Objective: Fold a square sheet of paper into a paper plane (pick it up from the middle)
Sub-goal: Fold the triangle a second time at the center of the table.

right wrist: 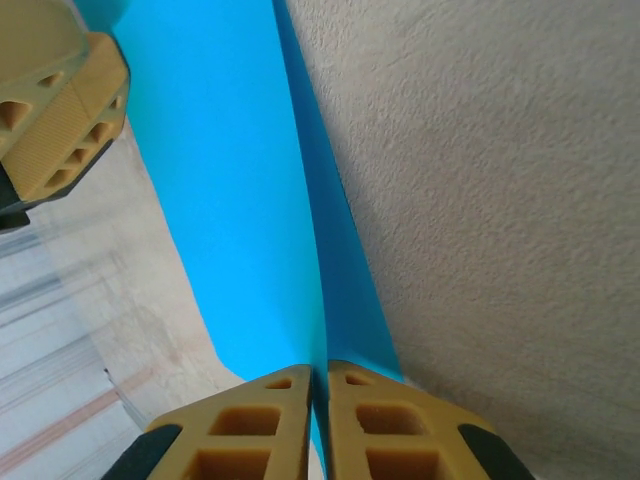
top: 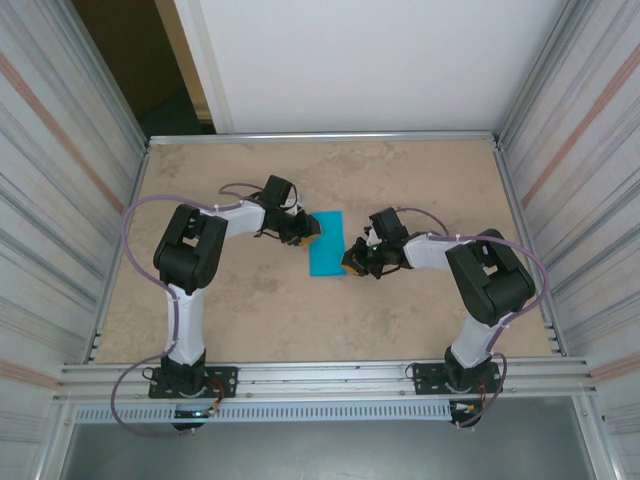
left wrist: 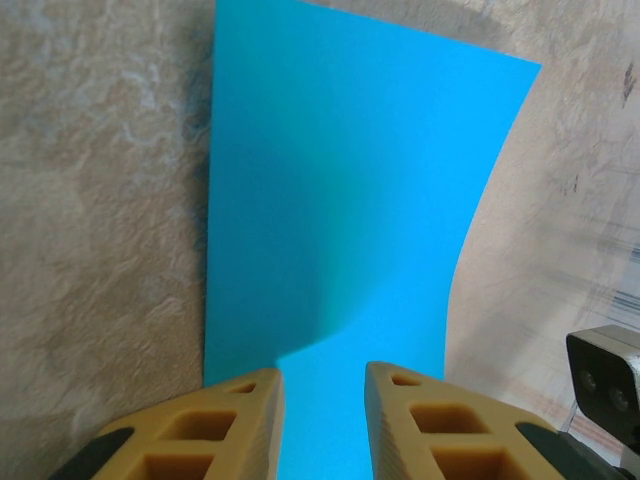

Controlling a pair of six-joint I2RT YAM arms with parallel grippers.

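The teal-blue sheet of paper [top: 325, 243] lies mid-table as a narrow rectangle, folded over on itself. In the left wrist view the sheet of paper [left wrist: 350, 180] stretches away from my left gripper [left wrist: 322, 375], whose yellow fingers stand open with the near end of the paper showing in the gap. From above, the left gripper [top: 305, 232] is at the sheet's upper left edge. My right gripper [top: 352, 262] is at its lower right corner. There the right gripper [right wrist: 320, 368] is shut on the paper's edge, and the sheet of paper [right wrist: 240, 200] rises from the table in a curved flap.
The tan table [top: 400, 180] is fenced by a metal rim, with corrugated walls on both sides. A left finger [right wrist: 60, 100] shows at the top left of the right wrist view. The right arm's camera housing [left wrist: 605, 380] sits at the right edge of the left wrist view.
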